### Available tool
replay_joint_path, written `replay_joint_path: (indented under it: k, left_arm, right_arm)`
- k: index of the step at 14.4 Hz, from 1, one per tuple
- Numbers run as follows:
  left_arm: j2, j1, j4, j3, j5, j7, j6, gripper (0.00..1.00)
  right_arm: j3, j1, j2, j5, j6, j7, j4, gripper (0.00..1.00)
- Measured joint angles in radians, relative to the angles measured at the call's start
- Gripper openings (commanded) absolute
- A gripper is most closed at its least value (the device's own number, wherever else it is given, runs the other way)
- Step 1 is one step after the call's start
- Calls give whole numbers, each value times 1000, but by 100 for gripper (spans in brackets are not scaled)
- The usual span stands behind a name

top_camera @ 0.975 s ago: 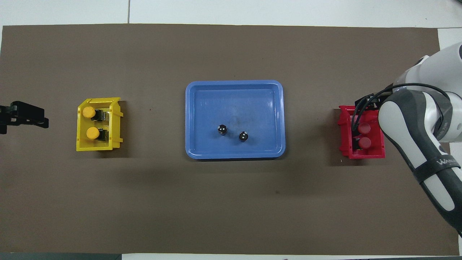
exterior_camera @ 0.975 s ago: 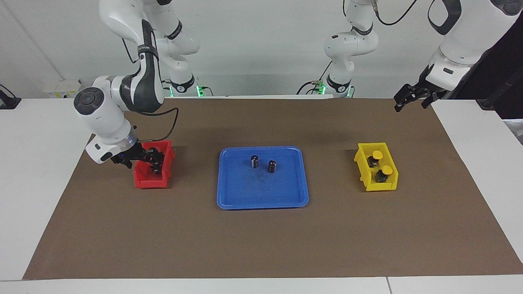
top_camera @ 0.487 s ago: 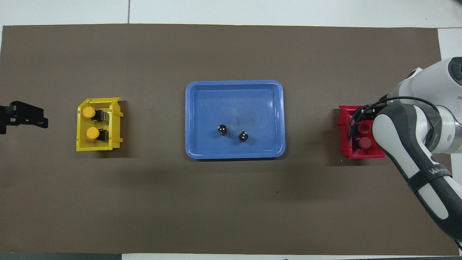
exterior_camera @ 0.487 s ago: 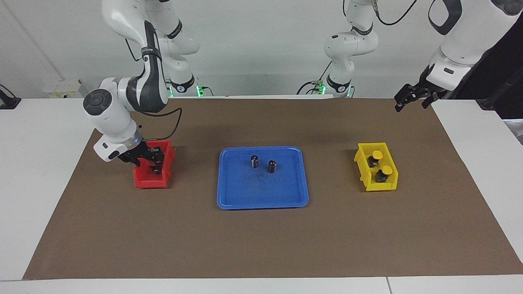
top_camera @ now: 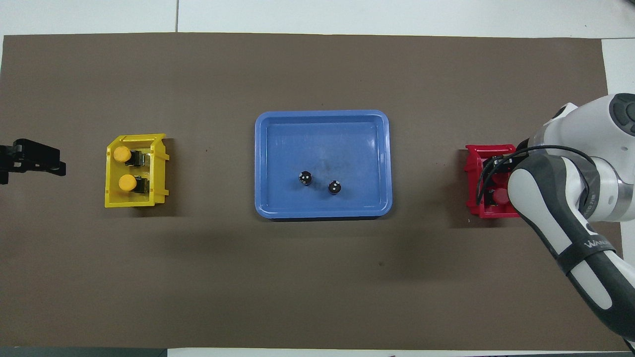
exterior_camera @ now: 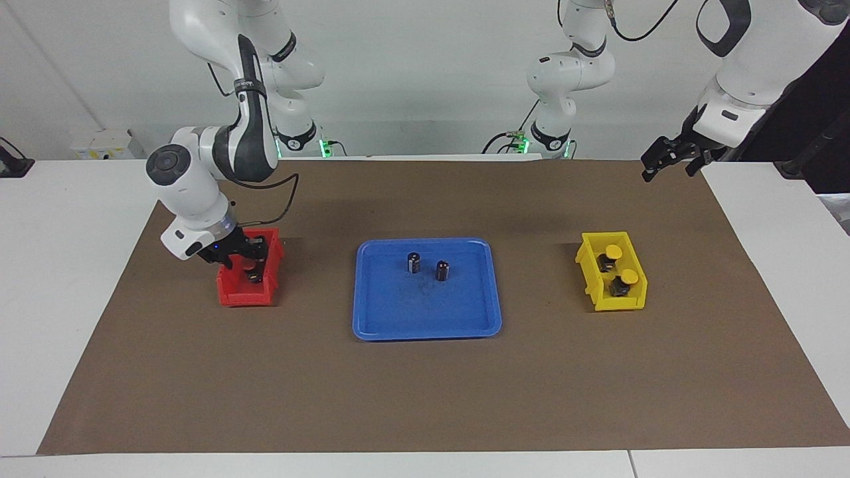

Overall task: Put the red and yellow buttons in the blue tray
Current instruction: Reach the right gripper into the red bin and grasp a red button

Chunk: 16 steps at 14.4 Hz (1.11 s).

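Two yellow btns (top_camera: 122, 169), round caps, blk bodies

The right arm bends down from its base, forearm sloping, wrist tilted low at its own end of the counter, and the right gripper (exterior_camera: 249, 262) points steeply downward with its jaws partly closed. The left arm waits, raised and folded at its own end, the left gripper (exterior_camera: 667, 159) hanging in the air with jaws spread wide.
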State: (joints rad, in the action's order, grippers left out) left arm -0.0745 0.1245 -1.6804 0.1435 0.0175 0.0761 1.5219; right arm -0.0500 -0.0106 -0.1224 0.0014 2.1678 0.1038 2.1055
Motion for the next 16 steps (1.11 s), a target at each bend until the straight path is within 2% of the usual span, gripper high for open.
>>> replay_joint_path:
  k: [7,10,12,13,14,16]
  left_arm:
    - [0,0,0,0,0,0,0,100]
    - [0,0,0,0,0,0,0,100]
    - [0,0,0,0,0,0,0,100]
    - [0,0,0,0,0,0,0,100]
    - [0,0,0,0,0,0,0,100]
    - [0,0,0,0,0,0,0,100]
  right_arm:
    - [0,0,14,0,15,4,22,56]
    - [0,0,15,0,28,5,32,54]
    - [0,0,16,0,36,13,39,45]
    - [-1,1,16,0,38,22,41,37]
    - [-1,1,17,0,39,25,42,23]
    - [-2,1,17,0,39,27,42,14]
